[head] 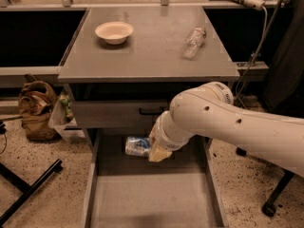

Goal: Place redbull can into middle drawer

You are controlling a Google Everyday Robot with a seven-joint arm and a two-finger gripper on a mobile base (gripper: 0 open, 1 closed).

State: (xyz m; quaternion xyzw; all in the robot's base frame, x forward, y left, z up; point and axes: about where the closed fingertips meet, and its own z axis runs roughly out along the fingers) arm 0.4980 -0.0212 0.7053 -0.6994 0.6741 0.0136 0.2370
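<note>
The redbull can [136,146] is silver and blue and lies sideways in my gripper [151,151], held over the back part of the open middle drawer [142,198]. The white arm reaches in from the right and covers most of the gripper and the can's right end. The can sits low, just below the grey drawer with the black handle [153,111]. I cannot tell whether the can touches the drawer's base.
A white bowl [114,32] and a clear plastic bottle [194,42] are on the cabinet top [147,61]. A tan bag [35,109] and a bin stand left of the cabinet. A black stand leg [28,189] lies on the floor at the left, a chair base at the right.
</note>
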